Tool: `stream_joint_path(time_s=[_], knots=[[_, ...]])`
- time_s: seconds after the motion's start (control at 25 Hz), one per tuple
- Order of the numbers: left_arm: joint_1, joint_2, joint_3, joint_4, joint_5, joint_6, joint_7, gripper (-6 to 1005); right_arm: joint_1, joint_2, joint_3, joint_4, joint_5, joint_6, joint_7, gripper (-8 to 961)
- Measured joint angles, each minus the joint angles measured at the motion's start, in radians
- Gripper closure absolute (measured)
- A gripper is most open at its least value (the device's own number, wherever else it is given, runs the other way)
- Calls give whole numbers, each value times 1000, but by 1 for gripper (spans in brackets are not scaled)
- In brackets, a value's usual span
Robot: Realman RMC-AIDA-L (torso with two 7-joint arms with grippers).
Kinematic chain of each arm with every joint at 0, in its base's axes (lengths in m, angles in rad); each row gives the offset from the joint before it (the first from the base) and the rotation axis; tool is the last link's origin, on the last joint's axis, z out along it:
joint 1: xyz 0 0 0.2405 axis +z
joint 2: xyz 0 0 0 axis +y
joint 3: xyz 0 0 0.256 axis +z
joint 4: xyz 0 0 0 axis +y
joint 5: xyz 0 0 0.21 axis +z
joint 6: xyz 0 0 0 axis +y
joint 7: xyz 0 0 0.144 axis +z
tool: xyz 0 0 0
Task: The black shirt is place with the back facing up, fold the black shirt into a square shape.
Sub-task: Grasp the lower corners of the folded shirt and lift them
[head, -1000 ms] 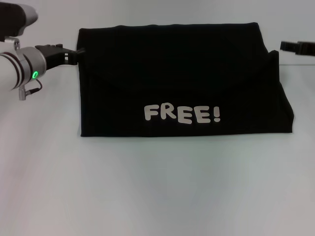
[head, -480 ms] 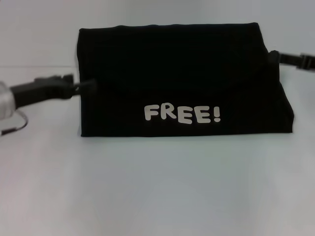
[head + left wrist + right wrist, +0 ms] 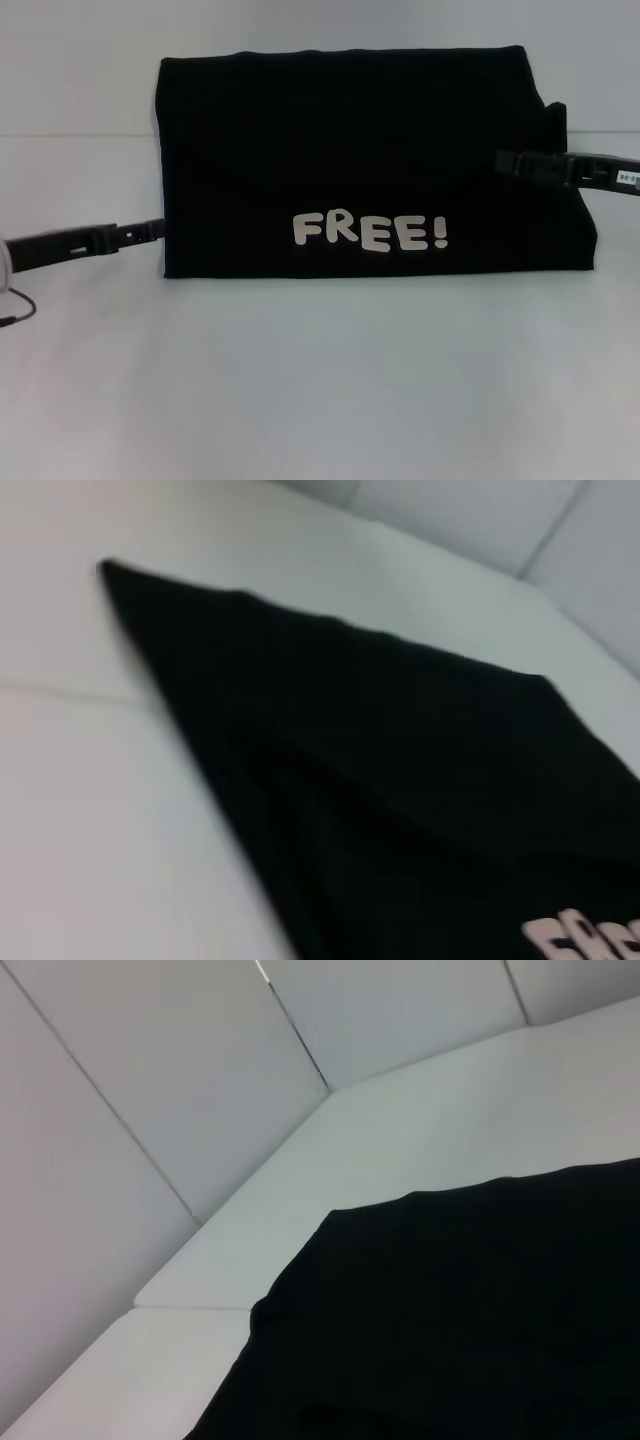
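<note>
Black shirt (image 3: 370, 150) is lying folded wide on white table (image 3: 320, 380) | left gripper (image 3: 150, 230) above its left edge, right gripper (image 3: 505, 162) over its right part | can't tell either grip | try pinching both ends evenly.

Left pincer (image 3: 155, 229) fairly low and right pincer (image 3: 505, 161) higher, reaching inward.

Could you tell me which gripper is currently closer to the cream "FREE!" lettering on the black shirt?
Right, narrowly. The right gripper reaches over the black shirt above the end of the "FREE!" lettering; the left gripper sits at the shirt's left edge, level with the lettering.
</note>
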Motion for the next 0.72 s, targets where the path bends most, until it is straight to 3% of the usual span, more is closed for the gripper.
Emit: stream_joint_path(time_s=[0.36,0.72], knots=[[-33,-1,40,-136,-4,-122,-32,98,12,-3,2,-4,5,43,3,300],[-50,-11,84,-158,-8,-126,-30,98,20,-9,-10,2,0,83,3,299]])
